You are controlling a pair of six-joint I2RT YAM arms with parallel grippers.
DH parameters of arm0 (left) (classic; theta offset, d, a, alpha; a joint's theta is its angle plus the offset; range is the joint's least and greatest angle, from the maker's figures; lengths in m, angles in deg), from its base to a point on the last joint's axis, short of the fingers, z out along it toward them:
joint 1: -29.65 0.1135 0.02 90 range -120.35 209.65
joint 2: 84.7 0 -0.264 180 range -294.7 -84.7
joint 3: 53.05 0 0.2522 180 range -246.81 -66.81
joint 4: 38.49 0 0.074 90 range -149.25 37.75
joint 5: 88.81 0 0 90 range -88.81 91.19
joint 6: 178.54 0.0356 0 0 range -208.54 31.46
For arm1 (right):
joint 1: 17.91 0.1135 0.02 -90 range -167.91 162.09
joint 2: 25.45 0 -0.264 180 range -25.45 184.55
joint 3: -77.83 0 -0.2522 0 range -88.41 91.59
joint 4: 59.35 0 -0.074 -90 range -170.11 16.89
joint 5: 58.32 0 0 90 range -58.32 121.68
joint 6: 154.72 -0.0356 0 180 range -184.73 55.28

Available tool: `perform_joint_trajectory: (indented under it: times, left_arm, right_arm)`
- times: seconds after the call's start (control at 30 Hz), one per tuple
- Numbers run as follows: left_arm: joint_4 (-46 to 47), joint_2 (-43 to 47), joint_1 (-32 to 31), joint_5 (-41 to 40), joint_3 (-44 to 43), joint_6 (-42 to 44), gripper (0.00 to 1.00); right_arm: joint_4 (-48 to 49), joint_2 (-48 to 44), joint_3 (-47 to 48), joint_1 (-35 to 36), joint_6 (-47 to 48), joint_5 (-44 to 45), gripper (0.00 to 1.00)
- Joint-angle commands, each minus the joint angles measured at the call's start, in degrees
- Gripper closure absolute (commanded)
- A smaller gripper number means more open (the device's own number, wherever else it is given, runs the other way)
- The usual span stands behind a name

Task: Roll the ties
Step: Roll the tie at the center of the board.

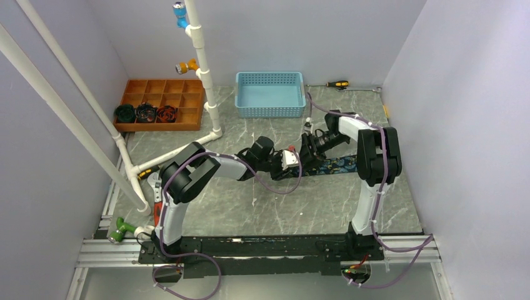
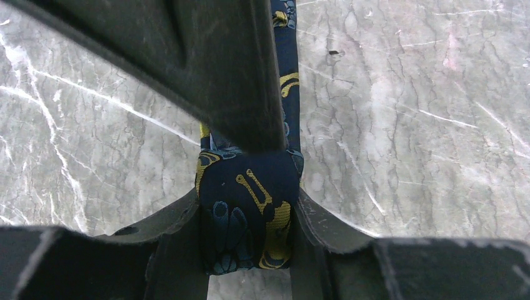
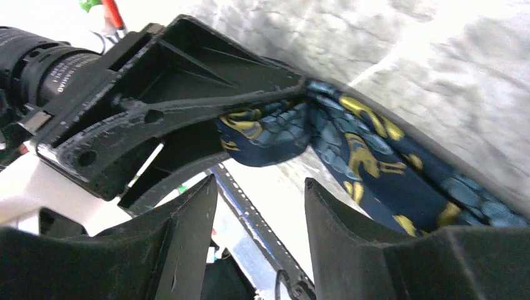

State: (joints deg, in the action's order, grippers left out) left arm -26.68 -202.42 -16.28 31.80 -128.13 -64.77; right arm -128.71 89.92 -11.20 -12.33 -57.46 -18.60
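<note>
A dark navy tie with blue and gold paisley lies on the marble table (image 1: 250, 206), its flat length (image 1: 337, 165) running right from where the two grippers meet. Its rolled end (image 2: 247, 219) sits between the fingers of my left gripper (image 2: 247, 203), which is shut on it from both sides. The unrolled strip (image 2: 289, 81) runs away from the roll. My right gripper (image 3: 259, 194) stands open just beside the roll (image 3: 262, 134), nothing between its fingers. One right finger (image 2: 206, 75) crosses the left wrist view above the roll. From above, the left gripper (image 1: 297, 164) and the right gripper (image 1: 307, 152) almost touch.
A wooden compartment tray (image 1: 164, 94) at back left holds three dark rolls (image 1: 145, 113). A blue basket (image 1: 270, 94) stands at the back centre, a screwdriver (image 1: 338, 84) beside it. White pipes (image 1: 203, 75) cross the left side.
</note>
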Motion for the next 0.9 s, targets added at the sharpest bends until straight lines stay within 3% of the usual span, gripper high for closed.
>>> perform_joint_trajectory:
  times: [0.0, 0.13, 0.2, 0.23, 0.3, 0.33, 0.43, 0.53, 0.87]
  left_arm:
    - [-17.79, -3.58, -0.37, -6.20, 2.24, 2.74, 0.68]
    - [-18.52, -3.92, -0.56, -6.01, 1.76, 2.71, 0.67]
    - [-18.89, -3.83, -0.56, -5.39, 1.72, 2.75, 0.65]
    - [-18.78, -3.65, -0.53, -5.01, 1.87, 2.77, 0.63]
    - [-18.31, -3.24, -0.44, -3.47, 2.24, 2.45, 0.55]
    - [-17.88, -3.15, -0.18, -2.79, 2.07, 1.91, 0.49]
    - [-16.73, -3.14, 0.48, 0.24, 0.54, 1.46, 0.36]
    - [-13.08, -3.06, 1.04, 3.57, -0.78, 1.12, 0.28]
    - [-1.66, -4.98, 0.82, 11.02, -4.46, -0.14, 0.23]
  right_arm:
    - [-0.01, -0.16, 0.70, 2.25, -1.47, -5.69, 0.44]
    - [3.92, 1.70, 0.91, 3.51, -3.61, -3.66, 0.47]
    - [4.80, 2.99, 1.02, 3.80, -3.64, -1.19, 0.62]
    - [5.18, 3.53, 0.90, 3.70, -3.51, 0.65, 0.73]
    - [5.50, 4.00, 0.42, 3.41, -3.02, 5.28, 0.94]
    - [5.81, 4.39, 0.02, 3.02, -3.31, 7.39, 1.00]
    - [5.38, 6.17, -0.16, 1.92, -3.07, 10.64, 1.00]
    - [6.16, 6.70, -0.47, 1.82, -3.37, 13.16, 1.00]
    - [6.70, 9.28, 2.41, 1.27, -4.43, 14.70, 1.00]
